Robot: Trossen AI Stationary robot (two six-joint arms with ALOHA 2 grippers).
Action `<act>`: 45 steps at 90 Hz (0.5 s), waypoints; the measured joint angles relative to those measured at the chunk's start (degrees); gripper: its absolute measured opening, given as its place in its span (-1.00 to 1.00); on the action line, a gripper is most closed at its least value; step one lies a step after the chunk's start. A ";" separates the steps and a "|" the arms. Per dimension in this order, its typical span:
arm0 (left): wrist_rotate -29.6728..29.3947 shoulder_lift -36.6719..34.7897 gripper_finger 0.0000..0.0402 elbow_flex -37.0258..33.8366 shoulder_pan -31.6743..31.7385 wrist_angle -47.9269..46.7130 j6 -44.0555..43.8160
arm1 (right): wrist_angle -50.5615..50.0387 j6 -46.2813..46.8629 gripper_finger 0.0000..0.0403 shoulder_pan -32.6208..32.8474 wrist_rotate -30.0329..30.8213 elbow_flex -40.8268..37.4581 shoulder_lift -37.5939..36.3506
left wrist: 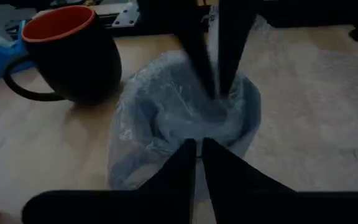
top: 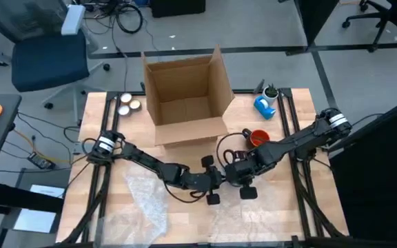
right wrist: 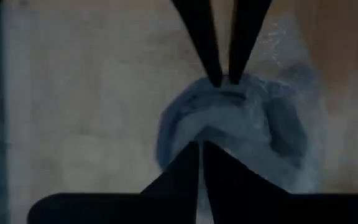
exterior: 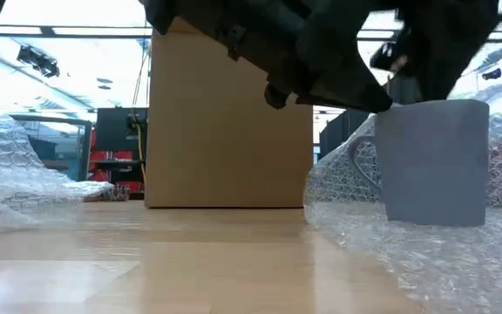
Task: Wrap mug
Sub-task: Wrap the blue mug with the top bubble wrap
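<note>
Now, both my grippers meet over the mug on the bubble wrap.

The grey mug (exterior: 432, 161) stands upright mid-bench on bubble wrap (exterior: 425, 253), in front of the cardboard box (top: 185, 96). My left gripper (left wrist: 197, 146) and right gripper (right wrist: 201, 146) each have fingers pressed together, pinching wrap at the rim. The wrap looks light, soft and slippery; the mug seems stiff and breakable, so I'd hold the film by its gathered folds.

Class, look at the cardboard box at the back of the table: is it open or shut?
Open. In the high view the cardboard box has its flaps standing up and its bare brown inside shows; nothing visible in it.
</note>
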 joint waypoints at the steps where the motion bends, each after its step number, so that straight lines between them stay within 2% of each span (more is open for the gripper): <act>1: 0.00 0.00 -0.92 0.00 0.00 -0.03 0.00 | -0.69 -0.07 -1.00 0.02 -0.01 0.36 0.00; 19: 0.27 0.00 -0.92 -0.02 -0.02 0.21 -0.02 | -6.65 0.18 -1.00 0.04 -0.71 0.92 0.02; 45: 0.67 -0.85 -0.92 -0.10 -0.04 -0.44 2.81 | 6.63 3.06 -1.00 0.04 -1.59 -8.41 0.09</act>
